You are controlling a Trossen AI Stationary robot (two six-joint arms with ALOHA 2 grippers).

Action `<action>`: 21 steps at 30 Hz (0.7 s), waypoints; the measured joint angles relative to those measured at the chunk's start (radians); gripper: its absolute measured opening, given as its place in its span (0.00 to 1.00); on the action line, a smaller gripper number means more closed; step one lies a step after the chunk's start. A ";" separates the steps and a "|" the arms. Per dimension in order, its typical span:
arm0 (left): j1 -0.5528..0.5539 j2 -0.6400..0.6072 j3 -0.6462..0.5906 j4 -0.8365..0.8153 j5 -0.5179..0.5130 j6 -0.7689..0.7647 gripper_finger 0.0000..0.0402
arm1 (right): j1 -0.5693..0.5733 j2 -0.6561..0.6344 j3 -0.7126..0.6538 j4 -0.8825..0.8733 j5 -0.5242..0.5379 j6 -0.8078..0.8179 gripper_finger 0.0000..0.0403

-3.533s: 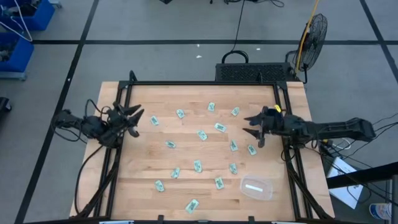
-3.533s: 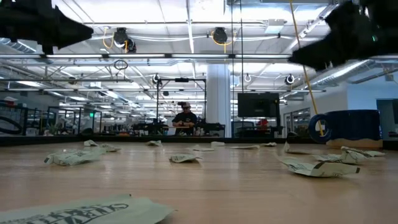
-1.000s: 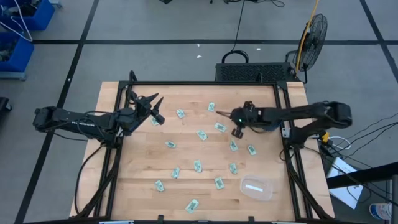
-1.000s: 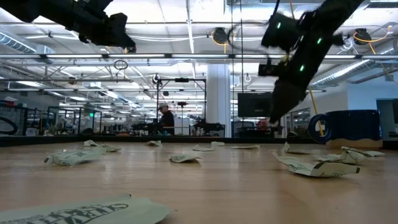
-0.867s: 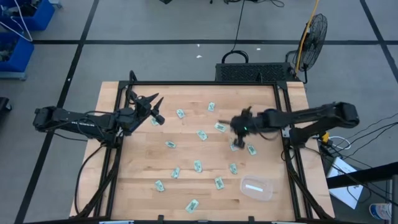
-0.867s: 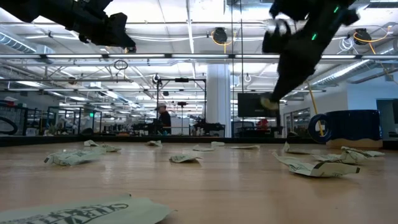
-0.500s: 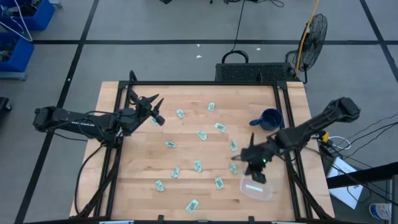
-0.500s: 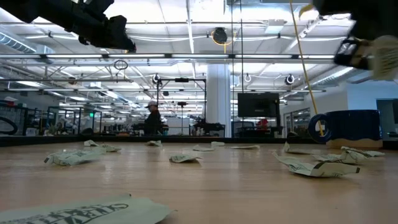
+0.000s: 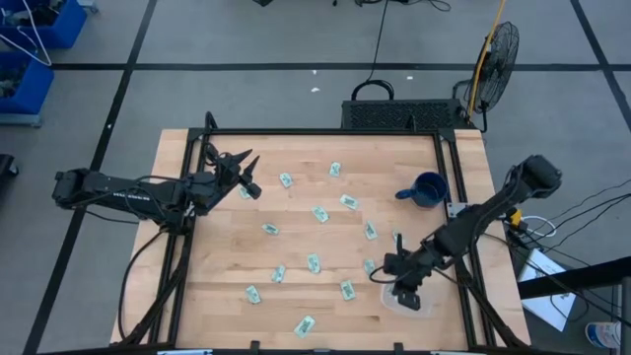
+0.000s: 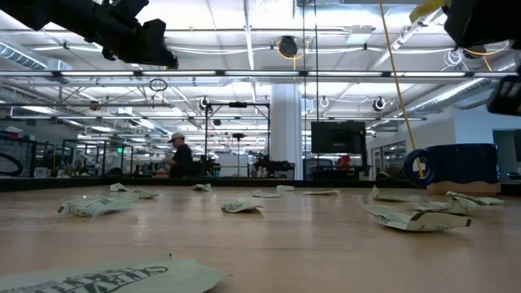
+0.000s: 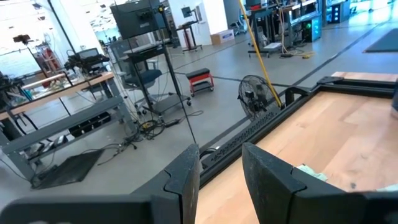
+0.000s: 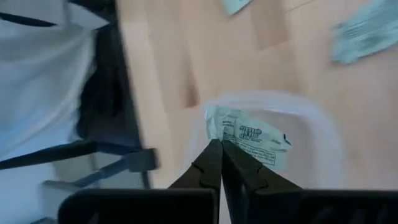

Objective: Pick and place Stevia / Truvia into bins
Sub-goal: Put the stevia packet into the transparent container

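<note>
Placing step: right hand (image 12: 219, 149), shut tight over the clear bin (image 12: 323, 134), pinches a Stevia sachet (image 12: 249, 135); next, release.

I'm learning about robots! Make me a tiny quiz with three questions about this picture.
1. True or false: the right gripper is above the clear bin.
2. What colour is the mug? A) red B) dark blue C) yellow
3. Fill in: the left gripper's fingers are ____.

Key:
1. True; its shut fingers hold a packet over the bin.
2. B
3. open; it hangs over the table's left side, holding nothing.
</note>
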 joint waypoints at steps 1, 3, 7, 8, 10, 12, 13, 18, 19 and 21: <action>0.000 0.000 0.000 0.000 0.000 0.000 0.32 | 0.001 0.011 -0.011 0.030 -0.010 0.017 0.00; 0.000 0.000 0.000 0.000 0.000 0.000 0.32 | 0.001 0.030 -0.029 0.057 -0.011 0.069 0.01; 0.000 0.000 0.000 0.000 0.000 -0.002 0.32 | -0.003 0.061 -0.047 0.063 -0.008 0.096 0.06; 0.000 0.000 0.000 0.000 0.000 -0.003 0.32 | -0.003 0.066 -0.053 0.063 -0.009 0.093 0.07; 0.000 0.000 0.000 0.000 0.000 -0.003 0.32 | -0.003 0.074 -0.061 0.063 -0.009 0.092 0.11; 0.000 0.000 0.000 0.000 0.000 -0.003 0.32 | -0.003 0.073 -0.067 0.061 -0.010 0.088 0.14; 0.000 0.000 0.000 0.000 0.000 -0.003 0.32 | -0.007 0.071 -0.066 0.065 -0.012 0.088 0.15; 0.000 0.000 0.000 0.001 0.000 -0.003 0.32 | -0.017 0.015 -0.066 0.071 -0.012 0.071 0.18; 0.000 0.000 0.000 0.002 0.000 -0.003 0.32 | -0.021 -0.005 -0.066 0.071 -0.011 0.067 0.18; 0.000 0.000 0.000 0.002 0.000 -0.003 0.32 | -0.029 -0.049 -0.066 0.070 -0.009 0.065 0.19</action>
